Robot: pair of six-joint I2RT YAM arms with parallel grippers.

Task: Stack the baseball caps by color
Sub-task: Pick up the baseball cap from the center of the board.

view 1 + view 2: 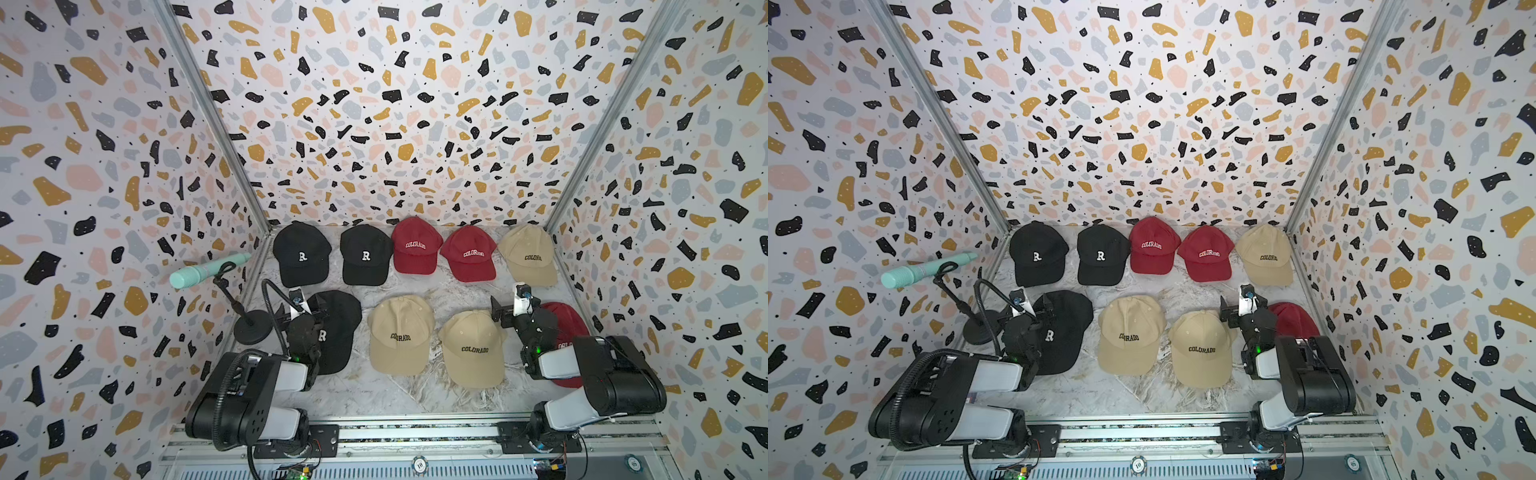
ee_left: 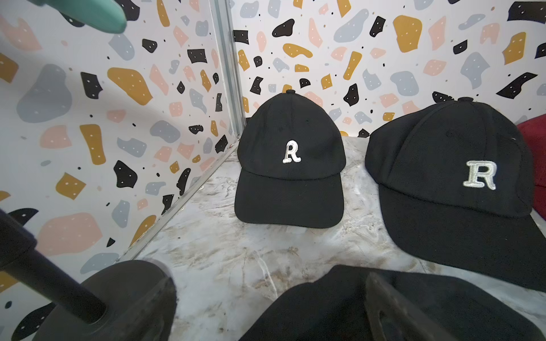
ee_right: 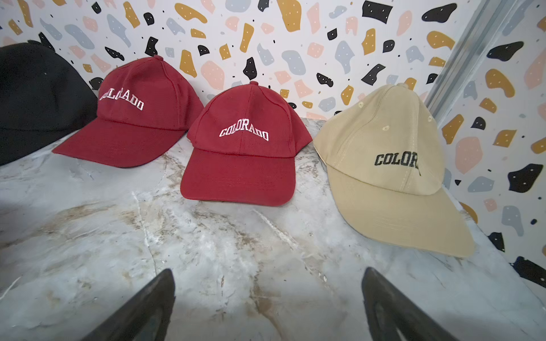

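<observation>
Worktop (image 1: pixel 415 399) walled on three sides.
Back row, tight to the far wall: two black caps (image 1: pixel 302 253) (image 1: pixel 365 255), two red caps (image 1: pixel 415 245) (image 1: pixel 469 253), one tan cap (image 1: pixel 528 255) in the right corner.
Front row: front black cap (image 1: pixel 338 332), two tan caps (image 1: pixel 400 334) (image 1: pixel 471 349) side by side, front red cap (image 1: pixel 567 322) by the right wall.
Bare room: a narrow strip between the rows, a wider one along the front rail. Mic stand (image 1: pixel 251 328) crowds the left edge.
Left fingers (image 2: pixel 387 310) spread wide, empty, over the front black cap; contact unclear, only one finger plain.
Right fingers (image 3: pixel 147 308) spread wide, empty, over bare worktop.
Right arm (image 1: pixel 602 374) hides most of the front red cap; its lettering is cut off.
</observation>
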